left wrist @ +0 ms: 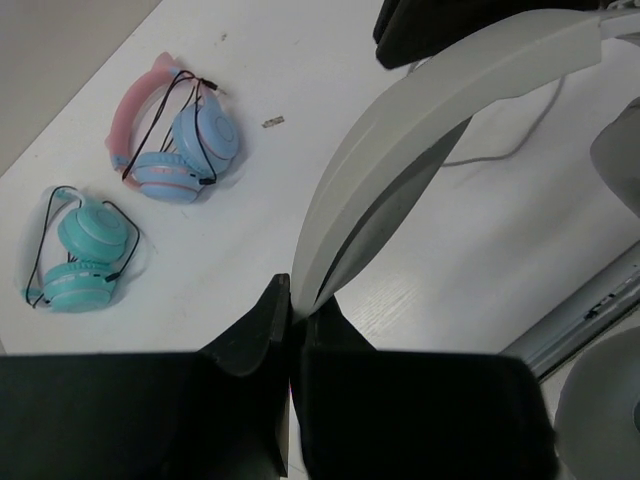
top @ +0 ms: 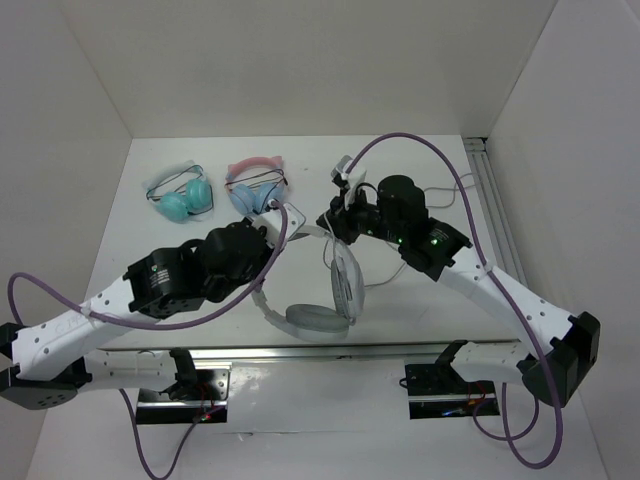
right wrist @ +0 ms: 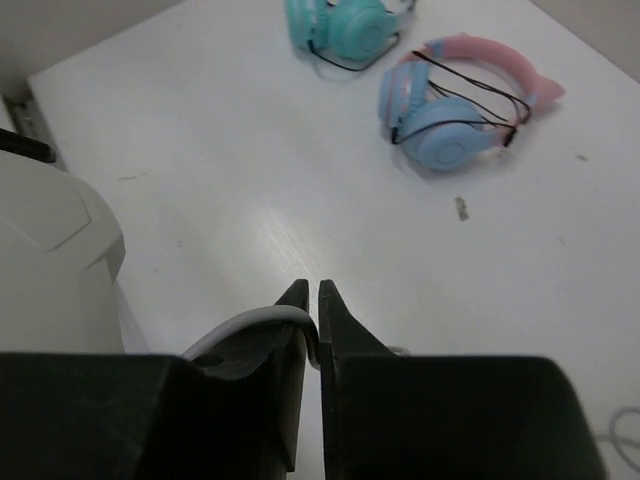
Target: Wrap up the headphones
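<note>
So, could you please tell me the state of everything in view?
headphones: held by left claw.
cable: pinched in right claw, rest loose.
left claw: shut on headphones.
right claw: shut on cable.
teal pair: lying flat, cord wound.
cat-ear pair: lying flat, cord wound.

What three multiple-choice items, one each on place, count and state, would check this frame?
1. In the top view, the teal headphones lie: A) left of the cat-ear headphones; B) right of them; C) on top of them.
2. Headphone pairs in view: A) two; B) three; C) four.
3. The right gripper is: A) shut on the grey cable; B) wide open; C) shut on a pink headband.
Answers: 1 A, the teal pair sits nearer the left wall. 2 B, teal, cat-ear and white headphones. 3 A, the cable runs between its closed fingers.
</note>
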Motion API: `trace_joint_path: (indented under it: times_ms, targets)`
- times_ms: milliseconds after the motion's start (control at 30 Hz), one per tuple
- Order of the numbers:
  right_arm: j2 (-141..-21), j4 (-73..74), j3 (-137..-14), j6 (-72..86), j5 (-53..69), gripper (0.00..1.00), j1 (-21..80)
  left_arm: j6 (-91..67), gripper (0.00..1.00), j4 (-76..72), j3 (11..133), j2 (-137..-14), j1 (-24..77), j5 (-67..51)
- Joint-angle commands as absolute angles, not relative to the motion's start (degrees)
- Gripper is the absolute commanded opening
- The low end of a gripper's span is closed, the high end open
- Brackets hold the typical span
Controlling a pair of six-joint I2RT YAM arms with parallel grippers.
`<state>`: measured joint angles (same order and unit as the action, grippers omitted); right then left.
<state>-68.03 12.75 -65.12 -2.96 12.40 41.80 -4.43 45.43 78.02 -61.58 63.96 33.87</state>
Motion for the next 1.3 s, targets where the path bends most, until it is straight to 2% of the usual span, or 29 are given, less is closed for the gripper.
trace_joint_path:
  times_ms: [0,200,267,533,733,867,900,1000,1167,1233,1267]
  targets:
    - [-67.9,5.4,-63.9,-4.4,24.8,0.19,39.5,-5.7,0.00,38.5,82.8,-58.7,65.4,25.7]
    - [-70.8,-3.4,-59.5,-1.1,31.5,0.36,38.8,-8.3,0.00,38.5,86.9,-57.5,65.4,25.7]
    - [-72.5,-8.8,-57.7,1.3,33.5,0.48,38.2,-10.5,0.00,37.3,87.7,-56.9,65.4,27.9]
    - [-80.1,-28.7,-47.4,10.0,37.9,0.53,38.2,-18.0,0.00,28.5,86.5,-49.4,65.4,36.5]
    - [-86.5,-38.5,-40.5,13.4,39.0,0.53,38.8,-24.2,0.00,30.5,91.3,-51.6,65.4,52.6]
    - [-88.9,-44.5,-35.8,14.9,39.6,0.48,40.8,-30.4,0.00,34.8,96.5,-55.9,65.4,62.6]
    - [-89.6,-45.4,-35.0,14.9,39.0,0.40,41.4,-30.4,0.00,34.8,97.6,-57.2,65.4,65.8]
    - [-90.3,-48.7,-31.5,15.4,37.4,0.29,43.1,-27.3,0.00,34.8,105.1,-63.8,65.4,70.1]
    - [-89.7,-49.7,-28.0,15.4,34.1,0.23,45.8,-16.5,0.00,33.0,118.8,-73.6,59.0,69.4]
    - [-88.4,-48.7,-27.2,14.9,31.4,0.06,46.7,-16.0,0.00,34.9,121.9,-76.3,54.5,66.5]
    - [-85.9,-46.4,-25.8,14.9,26.5,0.00,48.3,-17.2,0.00,36.6,124.4,-78.6,52.9,65.4]
